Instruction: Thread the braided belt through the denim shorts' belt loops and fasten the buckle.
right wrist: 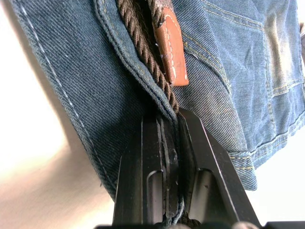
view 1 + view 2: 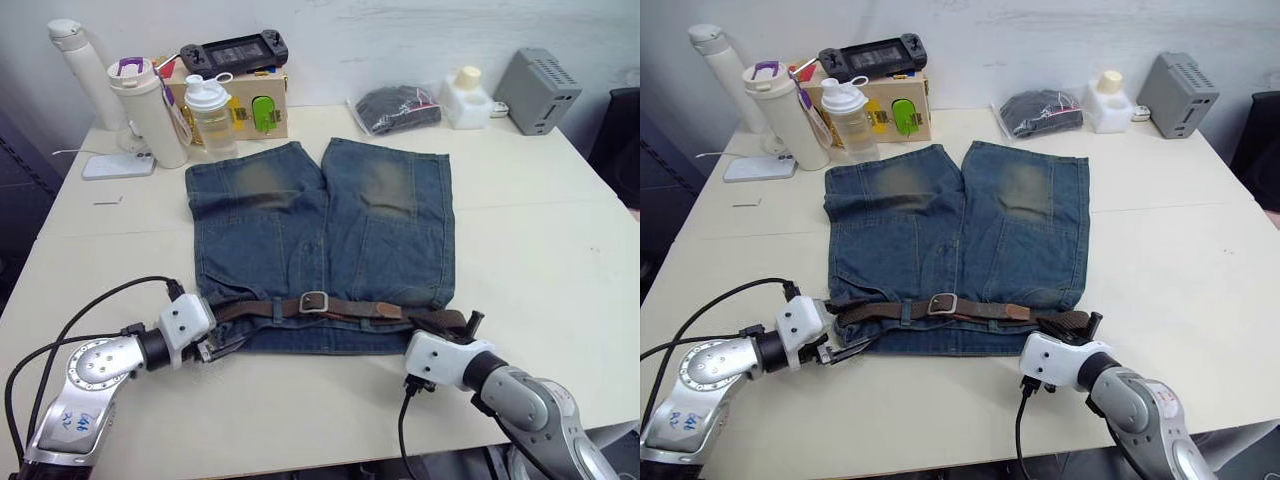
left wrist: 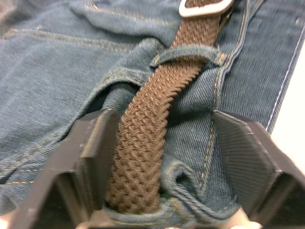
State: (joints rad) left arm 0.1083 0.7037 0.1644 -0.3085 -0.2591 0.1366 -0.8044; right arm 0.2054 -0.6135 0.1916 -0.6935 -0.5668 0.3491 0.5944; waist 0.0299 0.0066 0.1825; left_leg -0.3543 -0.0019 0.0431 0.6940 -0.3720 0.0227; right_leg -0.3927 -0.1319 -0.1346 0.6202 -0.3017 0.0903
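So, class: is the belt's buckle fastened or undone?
Fastened, it seems: the belt runs through the silver buckle mid-waistband, its leather tip lying past it.

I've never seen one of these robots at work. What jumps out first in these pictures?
A pair of faded denim shorts lies flat in the middle of the white table, with a braided belt running along the waistband and its silver buckle at the centre. At each end of the waistband sits a robot claw: the left claw open around the belt, the right claw pinched shut on the waistband edge. Bottles and small boxes stand along the table's far edge.
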